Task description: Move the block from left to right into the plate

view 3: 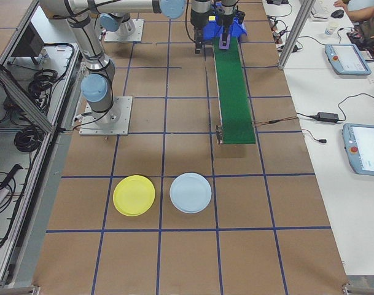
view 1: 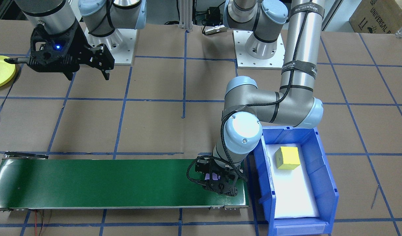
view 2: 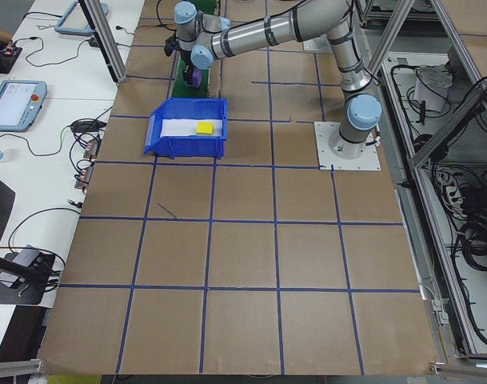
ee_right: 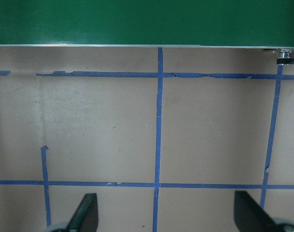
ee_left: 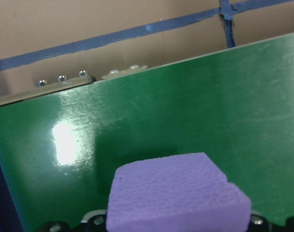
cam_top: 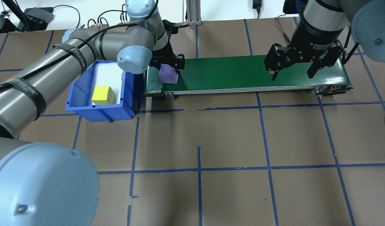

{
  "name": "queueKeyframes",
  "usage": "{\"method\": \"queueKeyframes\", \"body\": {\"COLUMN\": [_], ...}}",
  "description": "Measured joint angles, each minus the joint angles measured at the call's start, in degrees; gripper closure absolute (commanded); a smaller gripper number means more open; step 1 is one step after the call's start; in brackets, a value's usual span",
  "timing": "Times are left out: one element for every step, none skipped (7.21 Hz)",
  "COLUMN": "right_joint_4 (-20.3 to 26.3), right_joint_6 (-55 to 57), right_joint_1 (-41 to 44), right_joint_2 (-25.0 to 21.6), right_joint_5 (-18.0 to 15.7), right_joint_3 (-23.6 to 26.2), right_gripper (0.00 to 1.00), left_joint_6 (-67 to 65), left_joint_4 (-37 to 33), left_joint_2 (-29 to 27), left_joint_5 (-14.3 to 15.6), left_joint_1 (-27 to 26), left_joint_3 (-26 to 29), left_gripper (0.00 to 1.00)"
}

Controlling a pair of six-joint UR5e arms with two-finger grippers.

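Two dark fingers (ee_right: 86, 212) enter at the bottom edge, set well apart. Below them lies the brown bench (ee_right: 98, 125), crossed by blue tape lines (ee_right: 159, 121). A green conveyor belt (ee_right: 147, 21) spans the top edge.

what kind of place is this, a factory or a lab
Most likely a robotics lab or test cell, not a working factory. The table is covered in brown paper with a blue tape grid, a short green conveyor belt sits on it, and teach pendants and loose cables lie on the side benches.

A blue bin (cam_top: 98, 110) stands just beside the left gripper (cam_top: 169, 67), on its outer side. In it a yellow block (cam_top: 103, 95) lies on what looks like white foam (cam_top: 106, 70). A green conveyor belt (cam_top: 242, 72) runs under the gripper.
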Motion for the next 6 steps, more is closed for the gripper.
{"method": "queueKeyframes", "body": {"right_joint_4": [0.0, 0.0, 0.0, -0.3, -0.6, -0.6], "right_joint_6": [0.0, 0.0, -0.1, -0.8, -2.5, -5.0], "right_joint_1": [-0.1, -0.1, -0.4, -1.2, -2.9, -5.7], "right_joint_2": [0.0, 0.1, 0.2, 0.3, 0.7, 2.2], "right_joint_5": [0.0, 0.0, -0.2, -0.2, 0.0, 0.1], "right_joint_3": [0.0, 0.0, -0.1, -0.4, -1.1, -2.3], "right_gripper": [0.00, 0.00, 0.00, 0.00, 0.00, 0.00], "left_joint_6": [-0.3, -0.4, -0.1, 1.2, 4.5, 9.0], "left_joint_4": [0.0, -0.8, -2.7, -4.6, -5.7, -7.0], "left_joint_2": [3.0, 7.0, 11.2, 13.9, 15.5, 16.4], "left_joint_5": [-0.1, -0.4, -0.8, -1.1, -1.2, -0.8], "left_joint_1": [0.0, 0.2, 1.6, 4.4, 7.9, 11.5], "left_joint_3": [0.0, 0.0, -0.4, -1.4, -3.0, -4.8], "left_gripper": [0.00, 0.00, 0.00, 0.00, 0.00, 0.00]}}
